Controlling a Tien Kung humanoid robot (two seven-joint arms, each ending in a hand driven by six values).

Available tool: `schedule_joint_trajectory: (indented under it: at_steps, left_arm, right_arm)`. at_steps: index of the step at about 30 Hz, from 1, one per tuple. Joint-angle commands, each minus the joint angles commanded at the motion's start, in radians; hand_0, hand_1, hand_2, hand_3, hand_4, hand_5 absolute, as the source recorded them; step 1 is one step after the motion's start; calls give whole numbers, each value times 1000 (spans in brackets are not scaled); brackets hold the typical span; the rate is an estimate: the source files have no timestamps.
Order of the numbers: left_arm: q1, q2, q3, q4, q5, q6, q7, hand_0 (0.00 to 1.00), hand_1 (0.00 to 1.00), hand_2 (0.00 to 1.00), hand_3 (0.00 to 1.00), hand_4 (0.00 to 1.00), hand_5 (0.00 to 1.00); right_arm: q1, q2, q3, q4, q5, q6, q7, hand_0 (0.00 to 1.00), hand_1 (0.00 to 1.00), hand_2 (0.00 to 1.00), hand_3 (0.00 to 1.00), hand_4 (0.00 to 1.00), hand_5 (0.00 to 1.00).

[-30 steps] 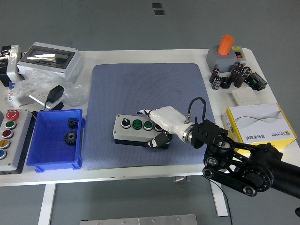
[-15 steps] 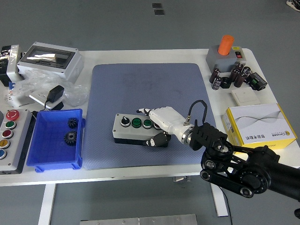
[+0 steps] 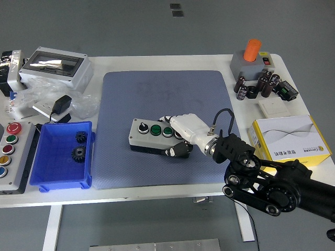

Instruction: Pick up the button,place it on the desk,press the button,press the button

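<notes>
Far left edge of the worktop (image 3: 157,194): a panel of coloured buttons (image 3: 9,149) is lying flat, partly cut off by the frame. Above it, a grey box with a clear lid (image 3: 55,65) is sitting beside crumpled plastic bags and a black plug (image 3: 62,104). A blue bin (image 3: 60,155) is holding two dark gears (image 3: 78,146).

Centre: a blue mat (image 3: 167,97) is covering the worktop. The button box (image 3: 152,137) is resting on the mat, slightly skewed, showing a black knob and two green buttons along its top.

The right robot hand (image 3: 180,136) is grasping the button box at its right end: white fingers are lying over the top face, the dark thumb is pressing the near side. The black arm is entering from the lower right corner.

Right: a grey block with an orange cap (image 3: 253,58), dark cylinders (image 3: 254,86), a white switch plate (image 3: 272,108) and a yellow-white carton (image 3: 290,137) are sitting off the mat.
</notes>
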Motion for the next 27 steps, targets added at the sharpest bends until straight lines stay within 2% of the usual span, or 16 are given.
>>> schedule_joint_trajectory:
  at_steps: [9,13,17,18,23,24,27]
  left_arm:
    - [-2,3,-2,0,5,-1,1,737,742,596,597,552,169]
    - [-1,3,-3,0,8,-1,3,737,742,596,598,556,173]
    - [-1,3,-4,0,10,-3,2,737,742,596,598,556,173]
    - [-2,3,-3,0,10,-3,2,737,743,596,598,561,176]
    - [-2,3,-1,0,8,-3,1,737,743,596,598,561,176]
    - [-2,3,-1,0,8,-3,2,737,742,596,597,566,182]
    - [-2,2,1,0,5,-4,2,737,742,596,597,566,182]
  right_arm:
    - [73,61,99,-197,108,-54,-51,255,341,337,321,532,51]
    - [78,74,140,-283,135,-40,-79,256,355,347,321,529,59]
    - [78,86,175,-324,143,-20,-103,256,355,347,321,529,59]
    - [78,88,181,-330,144,-10,-110,277,406,427,448,705,275]
    - [71,97,189,-344,163,25,-116,277,406,427,448,705,275]
    - [70,99,190,-346,166,26,-115,450,676,732,789,967,578]
    - [66,105,191,-350,168,27,-110,450,676,732,789,967,578]
